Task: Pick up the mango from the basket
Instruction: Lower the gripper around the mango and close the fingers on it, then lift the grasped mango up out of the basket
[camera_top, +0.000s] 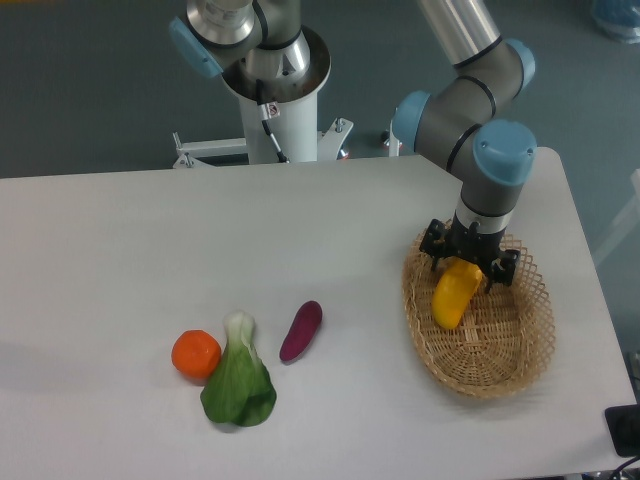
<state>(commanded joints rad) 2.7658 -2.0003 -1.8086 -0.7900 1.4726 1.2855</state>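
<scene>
The arm comes in from the top of the view, its silver tube slanting down to a grey elbow joint with light blue caps. Below that joint a second blue-capped wrist joint sits directly above the hand, and a short grey and white wrist section drops straight down from it. The hand (468, 266) points downward, its black body spread wide below the wrist. One finger (436, 250) shows to one side of the hand and the other to the opposite side, parted, with a gap between them. Whether the fingertips press on anything cannot be told from this view.
</scene>
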